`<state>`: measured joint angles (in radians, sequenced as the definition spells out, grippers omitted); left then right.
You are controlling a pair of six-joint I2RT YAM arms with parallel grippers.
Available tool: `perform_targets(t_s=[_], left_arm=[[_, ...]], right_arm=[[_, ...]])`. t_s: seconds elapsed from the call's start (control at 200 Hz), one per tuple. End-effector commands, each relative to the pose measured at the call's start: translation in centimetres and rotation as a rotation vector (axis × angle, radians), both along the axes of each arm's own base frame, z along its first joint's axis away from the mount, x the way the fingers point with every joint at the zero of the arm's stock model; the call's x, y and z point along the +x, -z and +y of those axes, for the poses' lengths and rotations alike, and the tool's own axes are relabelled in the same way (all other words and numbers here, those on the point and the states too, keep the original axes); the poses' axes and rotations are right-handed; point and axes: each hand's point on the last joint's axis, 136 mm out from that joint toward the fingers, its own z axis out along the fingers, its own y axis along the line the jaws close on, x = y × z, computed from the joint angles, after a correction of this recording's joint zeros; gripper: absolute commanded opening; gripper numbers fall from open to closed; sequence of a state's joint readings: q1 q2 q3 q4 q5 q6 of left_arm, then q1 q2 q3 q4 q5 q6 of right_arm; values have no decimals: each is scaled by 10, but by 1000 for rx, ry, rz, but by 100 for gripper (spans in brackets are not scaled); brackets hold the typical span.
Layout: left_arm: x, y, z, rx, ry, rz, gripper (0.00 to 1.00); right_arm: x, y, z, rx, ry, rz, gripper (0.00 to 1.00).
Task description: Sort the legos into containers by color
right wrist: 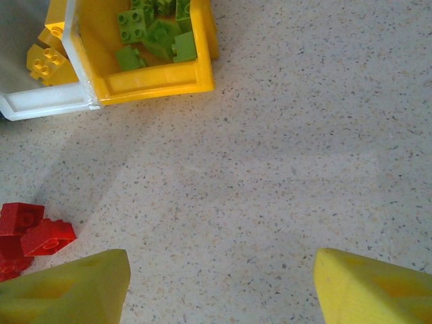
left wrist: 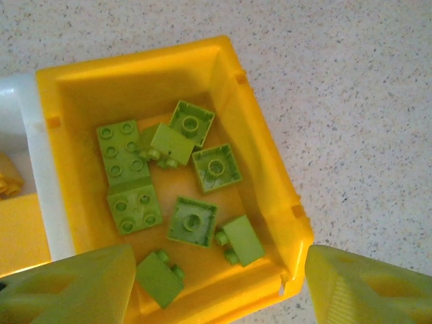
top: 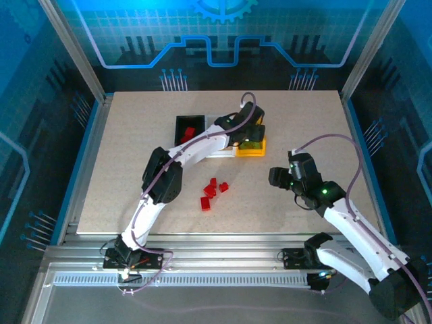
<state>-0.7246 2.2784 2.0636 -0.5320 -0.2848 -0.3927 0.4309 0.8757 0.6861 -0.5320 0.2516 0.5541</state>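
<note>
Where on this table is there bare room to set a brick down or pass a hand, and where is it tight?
Bare: the wide table strip left of the black bin, the far-right corner beyond the yellow bin, and the near edge below the red bricks. Crowded: the bin row, under the left arm.

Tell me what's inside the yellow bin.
About eight lime green bricks lie loose in the yellow bin. A finger of the left gripper covers one corner, so anything there is hidden.
</note>
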Motion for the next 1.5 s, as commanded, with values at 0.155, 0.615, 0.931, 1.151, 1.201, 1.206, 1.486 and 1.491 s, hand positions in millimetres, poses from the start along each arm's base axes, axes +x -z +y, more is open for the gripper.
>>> perform_targets(t_s=[0.155,0.615,0.931,1.151,1.201,1.206,1.486,1.491], left_arm=[[-52,-36,29,-138,0,4,96],[-189,42,88,32,115,238,85],[-192,71,65,179,191,231,65],[-185,89,68,283,182,217,64],[-184,92,69,298,178,213,61],[-184,93,69,299,178,212,61],[-191,113,75,378,174,201,46],[-191,113,75,379,173,201,46]], right_arm=[[6,-8,10,31,-42,-7,74],[10,6,31,28,-115,21,73],[6,2,29,23,-110,17,73],[4,1,26,20,-102,11,73],[4,1,27,21,-102,11,73],[4,1,27,20,-103,12,73],[7,0,28,20,-102,10,73],[7,0,28,20,-102,10,73]])
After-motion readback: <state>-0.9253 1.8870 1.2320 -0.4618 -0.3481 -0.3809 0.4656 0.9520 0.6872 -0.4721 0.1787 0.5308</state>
